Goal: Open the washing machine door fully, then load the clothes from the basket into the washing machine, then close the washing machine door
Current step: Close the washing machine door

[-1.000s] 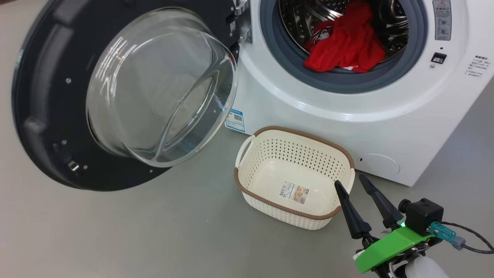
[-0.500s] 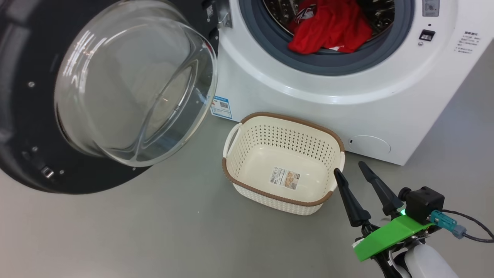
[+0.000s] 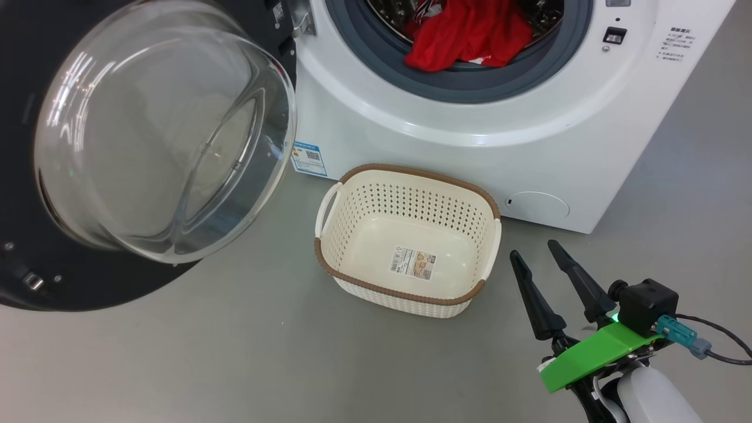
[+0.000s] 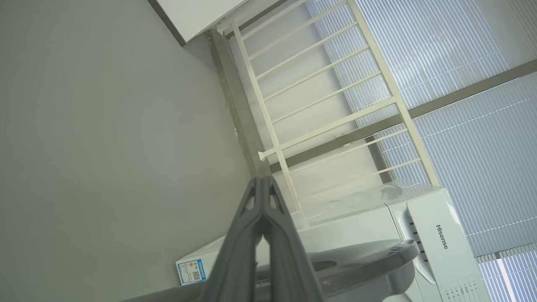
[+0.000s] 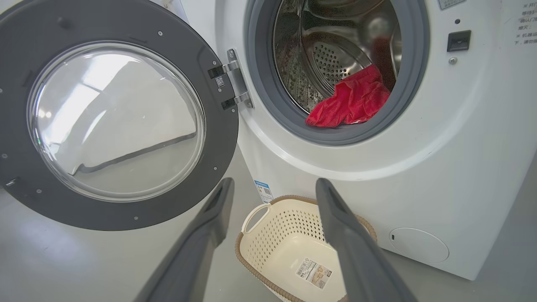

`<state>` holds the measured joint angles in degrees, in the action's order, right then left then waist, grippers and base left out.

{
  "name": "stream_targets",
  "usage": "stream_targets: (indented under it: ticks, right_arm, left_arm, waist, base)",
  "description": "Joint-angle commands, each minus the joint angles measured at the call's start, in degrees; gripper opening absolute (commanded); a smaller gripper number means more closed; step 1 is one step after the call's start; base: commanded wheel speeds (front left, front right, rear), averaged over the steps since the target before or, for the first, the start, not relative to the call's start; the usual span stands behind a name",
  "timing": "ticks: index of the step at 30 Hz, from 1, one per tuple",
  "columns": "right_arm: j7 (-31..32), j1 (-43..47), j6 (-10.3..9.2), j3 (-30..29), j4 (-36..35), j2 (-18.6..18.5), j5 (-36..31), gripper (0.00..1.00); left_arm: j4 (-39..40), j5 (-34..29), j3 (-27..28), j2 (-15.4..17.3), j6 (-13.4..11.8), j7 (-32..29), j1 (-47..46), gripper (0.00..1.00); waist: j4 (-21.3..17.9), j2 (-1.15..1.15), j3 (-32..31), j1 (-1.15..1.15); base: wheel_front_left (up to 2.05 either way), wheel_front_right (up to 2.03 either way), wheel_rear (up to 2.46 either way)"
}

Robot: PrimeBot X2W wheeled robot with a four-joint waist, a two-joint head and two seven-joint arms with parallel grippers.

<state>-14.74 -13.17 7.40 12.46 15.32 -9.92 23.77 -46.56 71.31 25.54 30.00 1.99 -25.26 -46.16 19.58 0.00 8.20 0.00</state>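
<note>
Pinched shut and carrying nothing, the robot's left tool (image 4: 262,180) points past the washer toward a white railing (image 4: 319,105), still on the move. Left of the small cream-white perforated plastic basket with its brown woven-look rim (image 3: 418,170), the large round glossy black washing machine door with its clear bulging glass bowl (image 3: 158,141) stands swung wide, leaving the mouth of the machine free for loading.

The basket sits on the grey floor (image 3: 235,352) just in front of the big white box-shaped front-loading washing machine (image 3: 446,147), close under the opening so garments have only a short way to travel. Only a label sticker (image 3: 414,262) lies on the basket's floor.

Above and behind the basket, the bright red soft clothes with white patches (image 3: 464,32) lie heaped inside the machine at the front of the steel drum (image 5: 335,54), against the grey rubber ring (image 3: 470,88).

Right of the basket, near its corner but apart from it, the right tool (image 3: 534,248) hangs low, its two dark fingers (image 3: 536,302) spread wide and empty. Loading looks finished. Closing the door, which stands well to the left of that tool across the basket, appears to be the remaining job.
</note>
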Motion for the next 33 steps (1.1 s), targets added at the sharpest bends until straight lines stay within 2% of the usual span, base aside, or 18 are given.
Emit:
stream_targets:
  ticks: [1, 18, 33]
  right_arm:
    - [-0.3, -1.7, 0.09, 1.2, -1.6, 0.1, -0.5, 1.00]
    - [-0.3, -1.6, 0.09, 0.4, -1.7, 0.9, -0.6, 1.00]
    - [-0.3, -0.6, 0.09, -0.4, -1.8, 1.5, -0.4, 1.00]
  left_arm:
    - [-0.1, -0.2, 0.2, 4.6, -0.4, -1.2, -2.2, 0.00]
    - [-6.5, -0.9, -3.9, 4.0, -0.5, -7.5, -5.6, 0.00]
    - [-2.0, -0.8, -8.5, 1.1, 0.7, -17.8, -3.2, 0.00]
  waist:
    - [-0.4, 0.00, 0.3, 0.00]
    - [-2.1, 0.00, 0.2, 0.00]
    - [-1.5, 0.00, -1.6, 0.00]
  base:
    - [0.00, 0.00, 0.00]
    - [0.00, 0.00, 0.00]
    - [0.00, 0.00, 0.00]
